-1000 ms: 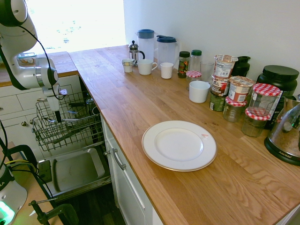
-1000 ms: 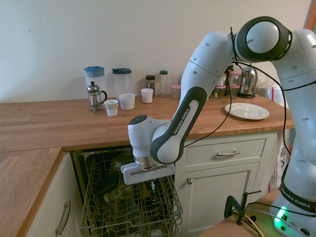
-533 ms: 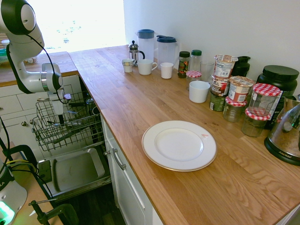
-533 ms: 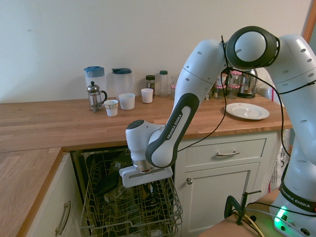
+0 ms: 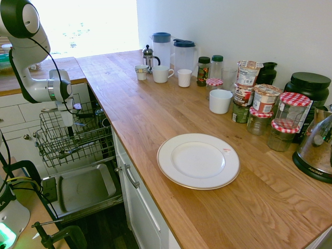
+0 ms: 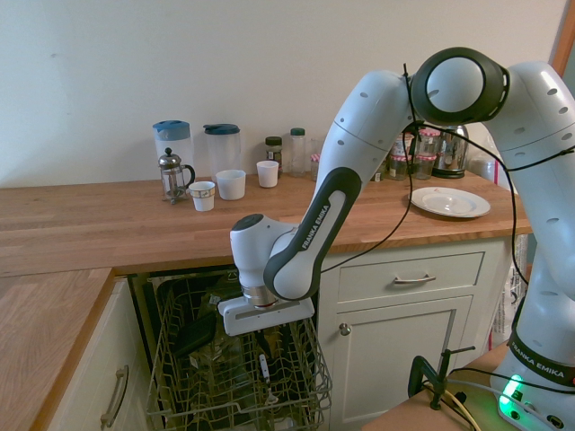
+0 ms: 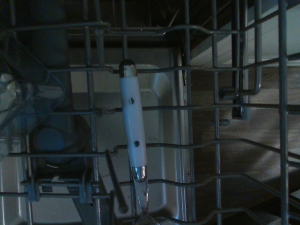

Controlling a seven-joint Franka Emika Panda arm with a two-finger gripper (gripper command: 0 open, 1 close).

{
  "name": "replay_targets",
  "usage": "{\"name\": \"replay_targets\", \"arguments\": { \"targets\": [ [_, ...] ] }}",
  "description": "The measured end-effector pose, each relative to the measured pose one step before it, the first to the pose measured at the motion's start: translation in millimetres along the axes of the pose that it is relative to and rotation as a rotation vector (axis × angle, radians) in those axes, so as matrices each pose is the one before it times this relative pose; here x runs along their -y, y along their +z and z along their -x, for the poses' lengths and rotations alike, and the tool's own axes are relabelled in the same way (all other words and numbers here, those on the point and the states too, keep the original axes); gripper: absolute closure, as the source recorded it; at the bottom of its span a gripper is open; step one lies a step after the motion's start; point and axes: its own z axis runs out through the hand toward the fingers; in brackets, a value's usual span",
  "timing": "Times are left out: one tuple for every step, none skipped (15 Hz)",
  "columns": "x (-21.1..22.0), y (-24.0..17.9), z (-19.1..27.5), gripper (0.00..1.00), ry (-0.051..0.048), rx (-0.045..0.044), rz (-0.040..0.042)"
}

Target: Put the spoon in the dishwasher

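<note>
An L-shaped wooden tabletop (image 5: 155,111) runs beneath a plain white wall (image 5: 249,26), above white cabinets (image 6: 404,314); daylight floods a window (image 5: 83,23).

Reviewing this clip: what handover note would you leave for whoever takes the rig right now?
Gripper: pointing down over the dishwasher's pulled-out rack; open or shut can't be read.
Spoon: white-handled, lying across the rack wires beneath the gripper; it looks free of the grip.
Done: spoon appears to be in the dishwasher.
Left: confirm the release, then lift the arm clear of the rack.
</note>
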Motion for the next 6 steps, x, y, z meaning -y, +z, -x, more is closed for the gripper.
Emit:
{"name": "replay_targets", "arguments": {
  "targets": [
    [-1.26, -10.00, -1.85, 0.00, 0.00281, -0.00408, -0.00684],
    [-3.66, -11.82, -2.77, 0.00, 0.00428, -0.00619, -0.00560],
    [-6.14, -13.83, -3.97, 0.00, 0.00779, -0.00837, -0.00638],
    [-9.20, -16.53, -4.75, 0.00, 0.00888, -0.01064, -0.00754],
    [-10.22, -16.61, -5.14, 0.00, 0.01019, -0.00841, -0.00516],
    [-9.19, -16.58, -6.25, 0.00, 0.01383, -0.00616, -0.00279]
  ]
}}
